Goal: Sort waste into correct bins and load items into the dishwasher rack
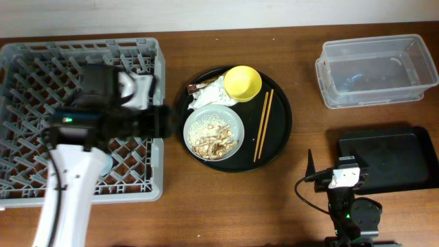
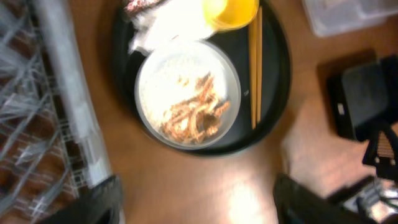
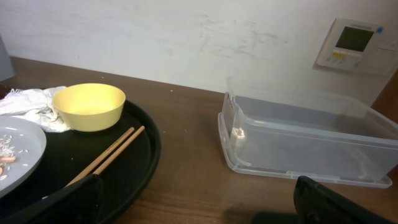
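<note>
The grey dishwasher rack point(image 1: 27, 75) fills the left. My left gripper point(image 1: 164, 122) is open and empty above bare table point(image 2: 196, 199), between the rack's right edge and the round tray. On that tray lie the yellow bowl point(image 1: 243, 82), napkin point(image 1: 209, 96), brown wrapper point(image 1: 198, 87), chopsticks point(image 1: 264, 123) and the grey-green dish point(image 1: 213, 132) with rice and scraps. The clear tub point(image 1: 376, 68) is at the back right and the black rectangular tray point(image 1: 391, 154) at the front right. My right gripper point(image 3: 199, 205) is open and empty beside that tray. A pale blue shape point(image 1: 104, 165) shows in the rack. The pink cup is not in view.
The large round black tray point(image 1: 282, 116) sits mid-table between the rack and the bins. My left arm reaches across the rack's front right part. A wall with a white panel point(image 3: 351, 42) stands behind the tub.
</note>
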### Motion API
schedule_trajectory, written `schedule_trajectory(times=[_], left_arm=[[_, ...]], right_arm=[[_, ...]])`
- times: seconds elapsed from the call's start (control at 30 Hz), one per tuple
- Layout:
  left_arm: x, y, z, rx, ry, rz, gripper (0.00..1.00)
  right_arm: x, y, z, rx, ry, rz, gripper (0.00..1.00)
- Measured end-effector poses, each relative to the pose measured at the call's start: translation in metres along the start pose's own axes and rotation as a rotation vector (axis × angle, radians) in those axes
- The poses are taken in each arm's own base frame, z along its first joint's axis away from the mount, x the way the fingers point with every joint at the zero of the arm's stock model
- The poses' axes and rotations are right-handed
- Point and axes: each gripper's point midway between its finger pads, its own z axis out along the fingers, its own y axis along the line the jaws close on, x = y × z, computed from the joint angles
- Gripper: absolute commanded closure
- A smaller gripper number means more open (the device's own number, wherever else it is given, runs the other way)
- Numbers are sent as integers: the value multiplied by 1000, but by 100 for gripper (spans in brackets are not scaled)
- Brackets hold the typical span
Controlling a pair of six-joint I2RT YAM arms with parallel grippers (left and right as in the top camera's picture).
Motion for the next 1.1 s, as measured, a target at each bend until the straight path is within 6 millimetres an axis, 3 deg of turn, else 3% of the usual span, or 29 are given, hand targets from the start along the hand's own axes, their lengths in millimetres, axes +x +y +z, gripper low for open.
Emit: schedule_trajectory(times=[0.07, 0.17, 0.2, 0.37, 0.47, 0.7, 0.8, 0.9, 1.0, 1.1], left_arm=[[-12, -17, 13, -10, -35, 89, 13], [-39, -26, 37, -53, -110, 161, 13], [-46, -25, 51, -73, -118, 174, 8], [-68, -8, 110, -123, -127, 179, 9], [-76, -2, 129, -136, -140, 181, 1], [-86, -13, 138, -94, -178, 198, 1], [-75, -33, 152, -26, -140, 223, 1], [-72, -56, 156, 38, -141, 257, 17], [-74, -77, 158, 84, -164, 288, 17], [-72, -98, 176, 126, -172, 326, 17]], right_arm=[[0, 0, 0, 0, 0, 0, 2], [0, 0, 0, 0, 0, 0, 2], [0, 0, 0, 0, 0, 0, 2], [0, 0, 0, 0, 0, 0, 2], [0, 0, 0, 0, 0, 0, 2], [0, 0, 0, 0, 0, 0, 2], [0, 0, 0, 0, 0, 0, 2], [0, 0, 0, 0, 0, 0, 2], [0, 0, 0, 0, 0, 0, 2], [0, 0, 0, 0, 0, 0, 2]])
